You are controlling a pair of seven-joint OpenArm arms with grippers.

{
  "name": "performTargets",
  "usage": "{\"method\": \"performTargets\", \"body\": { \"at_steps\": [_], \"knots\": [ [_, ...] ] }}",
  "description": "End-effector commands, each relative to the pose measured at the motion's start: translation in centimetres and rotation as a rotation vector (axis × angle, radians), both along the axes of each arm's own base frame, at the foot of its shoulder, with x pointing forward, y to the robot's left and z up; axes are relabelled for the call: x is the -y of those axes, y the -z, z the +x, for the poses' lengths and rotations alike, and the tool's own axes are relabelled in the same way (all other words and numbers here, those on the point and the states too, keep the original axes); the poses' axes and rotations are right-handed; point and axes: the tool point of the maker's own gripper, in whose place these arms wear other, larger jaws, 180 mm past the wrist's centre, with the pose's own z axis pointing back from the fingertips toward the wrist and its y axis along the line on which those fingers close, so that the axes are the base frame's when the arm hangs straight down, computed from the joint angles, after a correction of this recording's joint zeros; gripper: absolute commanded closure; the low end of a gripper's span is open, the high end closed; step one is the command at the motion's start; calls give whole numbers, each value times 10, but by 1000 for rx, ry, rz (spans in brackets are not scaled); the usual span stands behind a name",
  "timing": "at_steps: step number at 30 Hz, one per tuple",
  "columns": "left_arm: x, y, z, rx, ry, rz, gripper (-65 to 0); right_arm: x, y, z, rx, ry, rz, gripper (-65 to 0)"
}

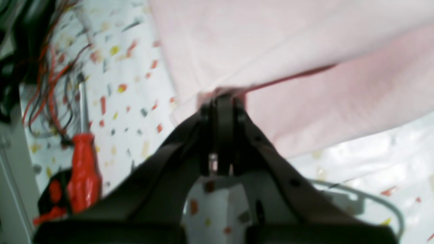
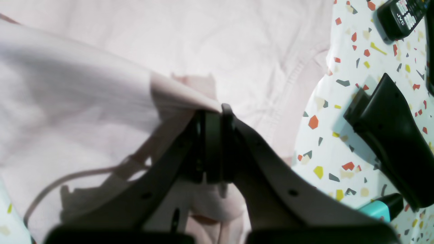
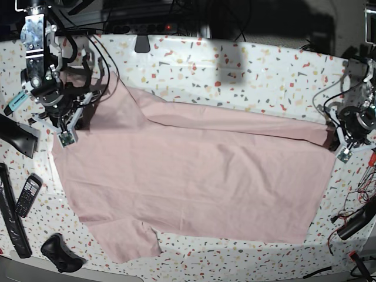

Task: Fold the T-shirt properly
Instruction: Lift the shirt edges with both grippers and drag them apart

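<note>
The pale pink T-shirt [image 3: 194, 176] lies spread across the speckled table [image 3: 235, 70], its far edge lifted at both ends. The left gripper [image 1: 222, 101] has its jaws clenched on one raised corner; the right gripper [image 2: 212, 110] pinches the other. Beside the shirt near the left gripper lie a red-handled screwdriver [image 1: 83, 162] and loose wires [image 1: 51, 84]. Near the right gripper sit a JVC remote [image 2: 401, 15], a black case [image 2: 390, 135] and a teal marker [image 2: 381, 206].

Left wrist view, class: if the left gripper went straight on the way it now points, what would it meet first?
The left gripper, already shut on an edge of the large pale pink cotton T-shirt, would likely push further into that cloth, which fills the way ahead. Depth is unclear.
</note>
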Motion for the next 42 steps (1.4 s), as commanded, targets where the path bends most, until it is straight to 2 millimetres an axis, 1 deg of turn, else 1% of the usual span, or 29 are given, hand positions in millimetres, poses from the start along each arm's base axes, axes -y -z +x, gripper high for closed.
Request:
{"method": "performTargets", "body": {
  "at_steps": [1, 4, 7, 11, 19, 20, 22, 23, 24, 26, 28, 30, 33, 35, 42],
  "knots": [
    [-7, -23, 19, 80, -3, 20, 0, 5, -14, 10, 47, -5, -20, 0],
    [-8, -26, 32, 104, -14, 47, 0, 6, -10, 8, 38, 0, -19, 0],
    [-12, -23, 39, 95, -34, 42, 0, 9, -6, 6, 22, 8, -18, 0],
    [-21, -18, 42, 80, -60, 39, 0, 9, -5, 6, 21, 9, -18, 0],
    [-20, -21, 43, 95, -54, 32, 0, 12, -3, 5, 8, 18, -29, 0],
    [-21, -20, 43, 90, -57, 36, -1, 13, -2, 3, -1, 22, -31, -50],
    [-27, -18, 40, 66, -72, 55, -158, 15, -3, 3, -2, 27, -35, -168],
    [-32, -17, 39, 50, -84, 69, -214, 17, -4, 3, 1, 31, -36, -206],
    [-38, -17, 37, 33, -100, 89, -230, 19, -5, 4, 6, 37, -35, -216],
    [-50, -21, 34, 14, -115, 123, -228, 21, -9, 4, 15, 48, -25, -215],
    [-59, -30, 34, 16, -129, 126, -228, 20, -15, 5, 26, 59, 4, -215],
    [-62, -44, 35, 33, -141, 86, -228, 16, -23, 7, 40, 66, 46, -215],
    [-53, -59, 39, 54, -150, -18, -228, 7, -32, 7, 47, 69, 114, -215],
    [-41, -61, 41, 57, -144, -70, -219, 1, -33, 5, 35, 69, 152, -214],
    [5, -40, 43, 45, -123, -181, -215, -24, -22, 2, 26, 84, 258, -209]
  ]
}}
